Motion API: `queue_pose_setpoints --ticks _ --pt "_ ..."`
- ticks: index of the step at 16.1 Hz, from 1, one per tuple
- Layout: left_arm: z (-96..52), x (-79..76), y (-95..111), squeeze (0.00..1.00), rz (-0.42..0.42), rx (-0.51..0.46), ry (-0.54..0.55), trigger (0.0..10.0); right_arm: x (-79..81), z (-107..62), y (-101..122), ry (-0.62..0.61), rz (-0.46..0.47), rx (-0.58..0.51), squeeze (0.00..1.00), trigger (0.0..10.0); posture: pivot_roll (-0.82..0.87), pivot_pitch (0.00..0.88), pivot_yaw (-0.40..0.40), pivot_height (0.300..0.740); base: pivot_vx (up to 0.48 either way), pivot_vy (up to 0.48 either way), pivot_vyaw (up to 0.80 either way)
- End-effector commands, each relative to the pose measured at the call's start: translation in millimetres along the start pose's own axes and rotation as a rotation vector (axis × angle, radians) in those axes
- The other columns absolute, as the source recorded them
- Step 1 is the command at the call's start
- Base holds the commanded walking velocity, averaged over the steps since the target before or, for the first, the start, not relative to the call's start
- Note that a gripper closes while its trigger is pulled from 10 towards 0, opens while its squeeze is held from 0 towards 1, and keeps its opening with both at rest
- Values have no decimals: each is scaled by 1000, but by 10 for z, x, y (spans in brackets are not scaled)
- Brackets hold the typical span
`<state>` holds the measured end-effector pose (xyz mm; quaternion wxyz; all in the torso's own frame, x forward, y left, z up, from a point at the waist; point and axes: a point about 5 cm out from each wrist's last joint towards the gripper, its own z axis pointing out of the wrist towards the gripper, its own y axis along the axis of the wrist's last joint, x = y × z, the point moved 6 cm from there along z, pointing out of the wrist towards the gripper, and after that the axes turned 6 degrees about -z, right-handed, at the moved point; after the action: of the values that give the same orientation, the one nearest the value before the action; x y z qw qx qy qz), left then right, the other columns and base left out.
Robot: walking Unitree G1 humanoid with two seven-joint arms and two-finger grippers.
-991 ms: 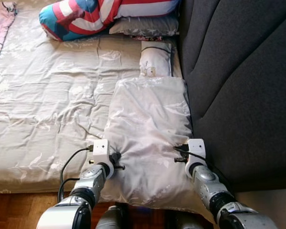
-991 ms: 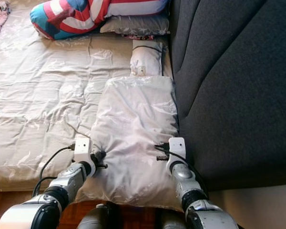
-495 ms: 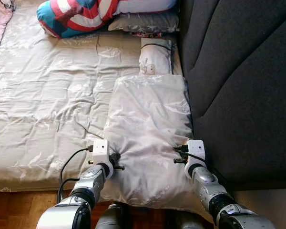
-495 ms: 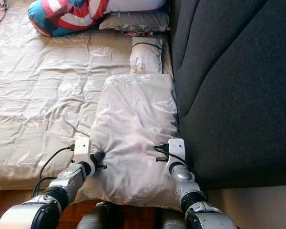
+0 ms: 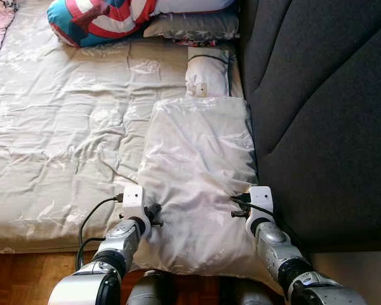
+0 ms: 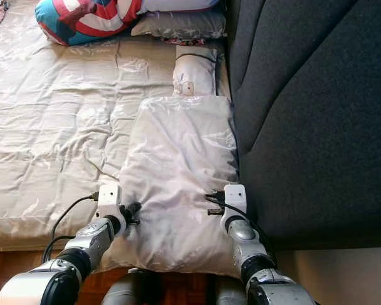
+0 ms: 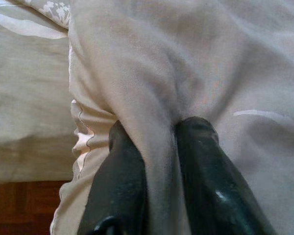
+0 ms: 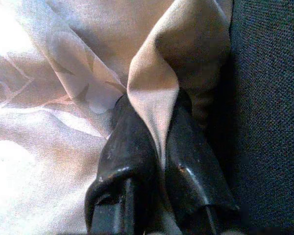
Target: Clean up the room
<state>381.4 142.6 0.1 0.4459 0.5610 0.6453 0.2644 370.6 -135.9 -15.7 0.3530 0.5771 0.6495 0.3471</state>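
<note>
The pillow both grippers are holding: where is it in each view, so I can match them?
Left eye: pillow lower centre, beside the dark headboard.
Right eye: lower centre.
Left wrist: fabric pinched between the left gripper fingers.
Right wrist: fold pinched in the right gripper.
Shared landmark: the headboard.

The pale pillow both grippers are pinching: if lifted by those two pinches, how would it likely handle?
The pillow probably sags between the left gripper and right gripper, since its cover bunches into folds there. It looks puffy, so likely light. The sheeny fabric may slip.
</note>
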Motion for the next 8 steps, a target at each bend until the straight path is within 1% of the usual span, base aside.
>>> queue_pose_setpoints --ticks 1,4,5,6,7,8 --pt "-3 -64 -99 1000 -6 24 -21 10000 -30 -40 -242 -10 28 71 0 10000 -34 376 -7 740 0 0 0" --pt "-12 -10 -76 1000 -11 10 -4 10000 -12 -41 -247 -7 27 73 0 10000 -29 373 -9 740 0 0 0" --pt "-27 59 -60 1000 -7 -5 18 10000 0 -44 -265 -5 26 77 0 10000 -24 372 -8 740 0 0 0" --pt "-34 85 -55 1000 -1 -11 26 10000 4 -46 -272 -4 26 78 0 10000 -24 372 -8 740 0 0 0" --pt "-56 144 -32 0 40 -32 37 10000 14 -49 -286 -2 26 81 0 10000 -21 371 -8 740 0 0 0" --pt "-83 205 -2 0 69 -58 46 10000 22 -51 -294 0 25 83 0 10000 -15 369 -7 740 0 0 0"
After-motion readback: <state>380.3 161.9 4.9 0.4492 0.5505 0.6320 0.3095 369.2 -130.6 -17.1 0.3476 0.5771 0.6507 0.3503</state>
